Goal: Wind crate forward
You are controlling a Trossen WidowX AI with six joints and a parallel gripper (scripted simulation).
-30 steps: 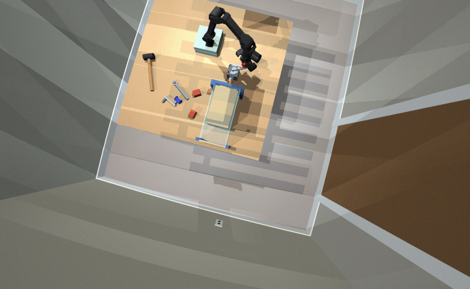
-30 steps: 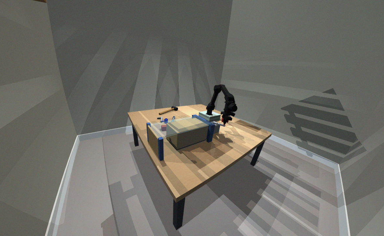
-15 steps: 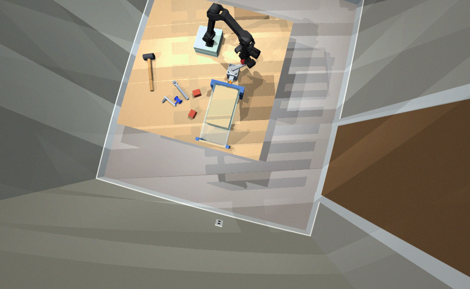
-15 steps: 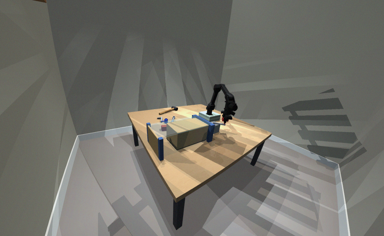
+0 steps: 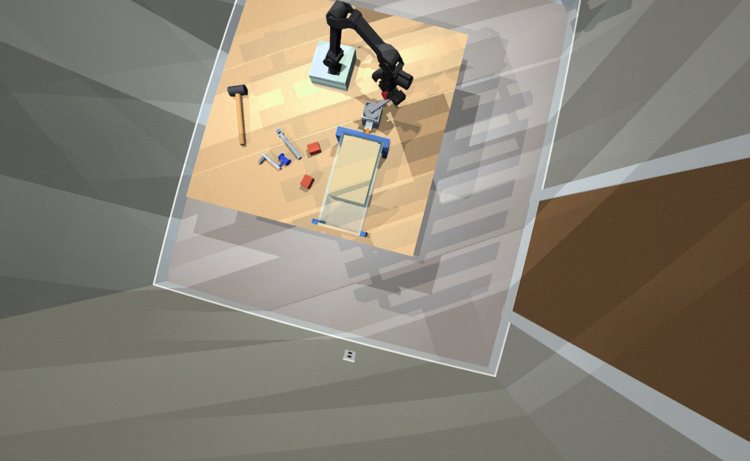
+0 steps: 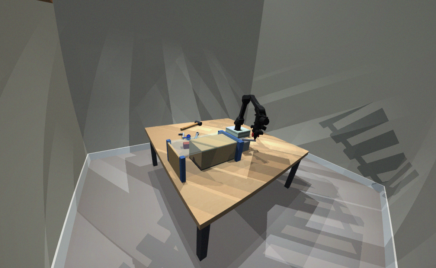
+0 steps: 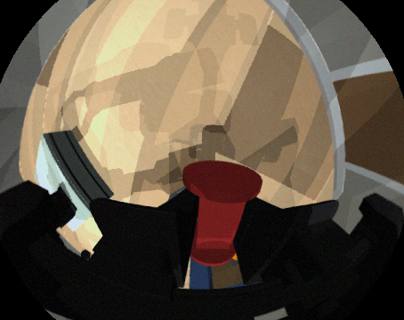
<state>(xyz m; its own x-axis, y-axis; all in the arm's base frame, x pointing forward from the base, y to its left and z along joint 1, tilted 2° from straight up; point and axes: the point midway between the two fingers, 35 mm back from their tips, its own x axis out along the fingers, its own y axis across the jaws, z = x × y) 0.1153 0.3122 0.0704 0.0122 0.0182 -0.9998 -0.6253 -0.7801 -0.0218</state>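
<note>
My gripper (image 5: 387, 96) (image 6: 255, 136) (image 7: 211, 185) is shut on the red knob of the winch handle. The handle's grey arm (image 5: 379, 105) (image 6: 249, 140) reaches from the knob to the top of the grey winch (image 5: 370, 118) (image 6: 245, 145), with its key end at the hole. An orange strap piece (image 5: 368, 130) shows between winch and rack. The tan crate (image 5: 354, 166) (image 6: 212, 156) sits flat under the clear panel (image 5: 340, 214). Its front is at or very near the blue steel frame (image 5: 361, 135) (image 6: 241, 152); I cannot tell whether they touch.
On the bench (image 5: 217, 171) (image 6: 212, 200) lie a mallet (image 5: 240, 117) (image 6: 190, 125), a grey wrench-like tool (image 5: 288, 144), a bent grey tool with a blue part (image 5: 284, 159) and two red blocks (image 5: 313, 148) (image 5: 306, 181). The arm's pale base box (image 5: 327, 82) stands behind the winch.
</note>
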